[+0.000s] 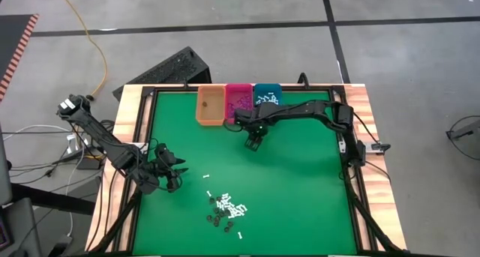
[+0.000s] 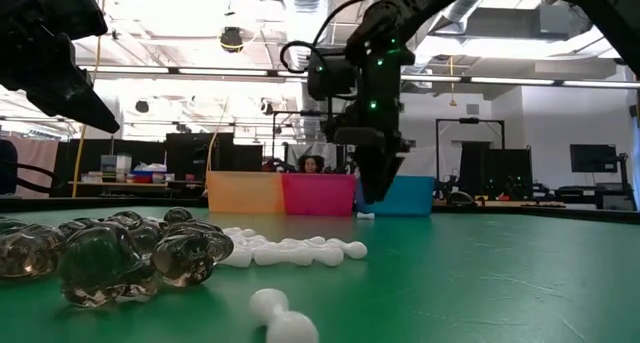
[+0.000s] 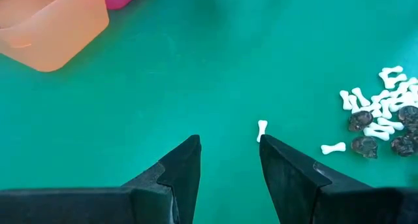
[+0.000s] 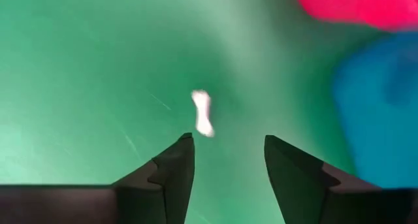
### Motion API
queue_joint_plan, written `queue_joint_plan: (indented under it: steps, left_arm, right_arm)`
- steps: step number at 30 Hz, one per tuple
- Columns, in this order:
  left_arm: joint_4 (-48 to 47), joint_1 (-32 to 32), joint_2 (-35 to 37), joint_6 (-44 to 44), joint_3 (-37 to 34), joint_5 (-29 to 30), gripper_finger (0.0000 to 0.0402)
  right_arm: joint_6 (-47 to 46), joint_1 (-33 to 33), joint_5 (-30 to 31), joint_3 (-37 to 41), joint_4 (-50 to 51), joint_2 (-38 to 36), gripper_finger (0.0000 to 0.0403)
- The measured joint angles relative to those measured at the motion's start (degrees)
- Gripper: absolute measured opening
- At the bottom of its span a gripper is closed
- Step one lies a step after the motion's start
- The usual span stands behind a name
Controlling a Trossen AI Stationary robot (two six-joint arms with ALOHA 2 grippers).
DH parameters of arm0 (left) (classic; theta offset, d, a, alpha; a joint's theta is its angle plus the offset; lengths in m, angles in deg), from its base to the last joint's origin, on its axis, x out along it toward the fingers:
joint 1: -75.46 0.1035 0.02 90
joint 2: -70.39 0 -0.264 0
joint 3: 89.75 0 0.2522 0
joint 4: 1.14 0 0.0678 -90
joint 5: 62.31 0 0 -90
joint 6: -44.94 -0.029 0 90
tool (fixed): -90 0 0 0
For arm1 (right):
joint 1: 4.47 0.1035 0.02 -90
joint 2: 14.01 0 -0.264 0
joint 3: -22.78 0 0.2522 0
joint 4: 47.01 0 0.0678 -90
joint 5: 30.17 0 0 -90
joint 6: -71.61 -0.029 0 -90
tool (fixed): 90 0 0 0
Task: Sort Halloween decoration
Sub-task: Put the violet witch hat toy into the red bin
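floor: grey concrete floor (image 1: 247, 6) crossed by black tape lines | cable: yellow cord (image 1: 91, 34) trailing over it | ceiling: exposed ducts with long strip lights (image 2: 200, 73) | far side: dark shelving and black monitor screens (image 2: 590, 159)

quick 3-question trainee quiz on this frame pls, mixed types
1. True or false: the orange bin sits between the pink bin and the teal bin.
2. Which gripper is nearer the bins: A left gripper, B right gripper?
3. Fill in: the right wrist view shows one white ___ on the mat beyond the open gripper.

Key: 1 false; 2 B; 3 bone.
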Motion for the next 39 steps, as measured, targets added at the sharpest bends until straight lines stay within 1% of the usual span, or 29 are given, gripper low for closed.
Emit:
queue_joint_plan:
  steps: [4, 9, 17, 20, 22, 24, 30, 31, 33, 36, 39]
  left_arm:
    - [-0.05, -0.01, 0.00, -0.19, 0.00, 0.34, 0.0148]
    - [-0.05, 0.00, 0.00, -0.25, 0.00, 1.67, 0.0148]
    - [-1.01, -0.02, 0.00, -0.21, 0.00, 1.58, 0.0148]
    - [-1.56, 0.00, 0.00, -0.04, 0.01, 1.58, 0.0148]
    - [-1.95, -0.02, -0.01, -0.13, 0.00, 1.59, 0.0148]
    - [-1.99, 0.00, -0.02, -0.05, 0.00, 1.68, 0.0148]
    - [-2.28, -0.02, -0.02, 0.30, 0.00, 1.96, 0.0148]
    - [-2.31, -0.01, -0.02, 0.54, 0.00, 1.86, 0.0148]
    - [-2.39, 0.00, -0.02, 0.97, 0.00, 1.84, 0.0148]
    - [-2.42, 0.00, -0.02, 1.04, 0.00, 1.81, 0.0148]
    - [-2.47, -0.01, -0.02, 1.05, 0.00, 1.81, 0.0148]
  right_arm:
    - [0.69, -0.29, -2.02, 0.55, -4.01, 0.06, 0.0204]
    - [1.41, -0.31, -1.96, 0.53, -5.12, 0.72, 0.0199]
    - [2.07, -0.27, -2.51, 0.18, -5.99, 4.27, 0.0198]
    - [2.07, -0.29, -2.91, 0.17, -5.26, 4.37, 0.0192]
    - [2.06, -0.30, -3.10, 0.18, -4.92, 4.37, 0.0177]
    - [1.60, -0.33, -3.18, 0.20, -4.65, 4.37, 0.0151]
    - [1.19, -0.47, -3.13, 0.22, -3.51, 4.46, 0.0029]
    - [1.19, -0.49, -3.16, 0.24, -3.57, 4.46, 0.0018]
    - [1.13, -0.31, -2.96, 0.24, -3.53, 4.46, 0.0018]
    - [0.58, -0.15, -2.90, 0.24, -3.27, 4.50, 0.0031]
    - [0.56, 0.53, -2.66, 0.25, -3.16, 4.08, 0.0023]
